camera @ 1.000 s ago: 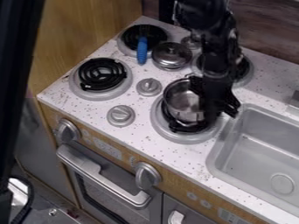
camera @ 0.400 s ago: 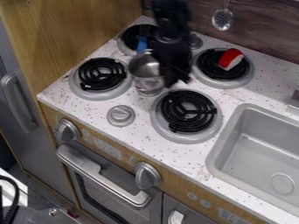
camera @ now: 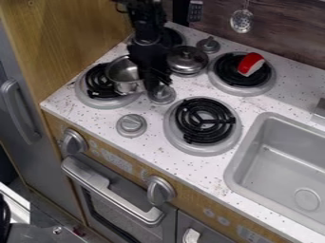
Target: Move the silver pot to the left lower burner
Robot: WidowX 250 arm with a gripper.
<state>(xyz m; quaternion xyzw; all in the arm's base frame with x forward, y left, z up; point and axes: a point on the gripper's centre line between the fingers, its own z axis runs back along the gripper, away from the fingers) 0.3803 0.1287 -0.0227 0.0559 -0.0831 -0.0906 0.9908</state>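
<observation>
Silver pot [camera: 125,76] over left lower burner [camera: 105,102], gripper [camera: 154,83] holding it; knob [camera: 164,95] (crowding close), metal lid [camera: 186,58] nearby.

A metal lid [camera: 187,60] sits between the two rear burners, a red-and-white toy [camera: 251,64] lies on the right rear burner [camera: 242,85], and a slotted spoon [camera: 242,21] and a slotted spatula [camera: 195,11] hang against the wood-look wall [camera: 282,28] above the sink's [camera: 279,163] side.

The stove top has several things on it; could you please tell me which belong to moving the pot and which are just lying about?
Part of the job:
- silver pot
- left lower burner, the pot's destination
- gripper, beside the pot

Just lying about:
- round metal lid, between the two upper burners
- red-and-white object, on the right upper burner
</observation>
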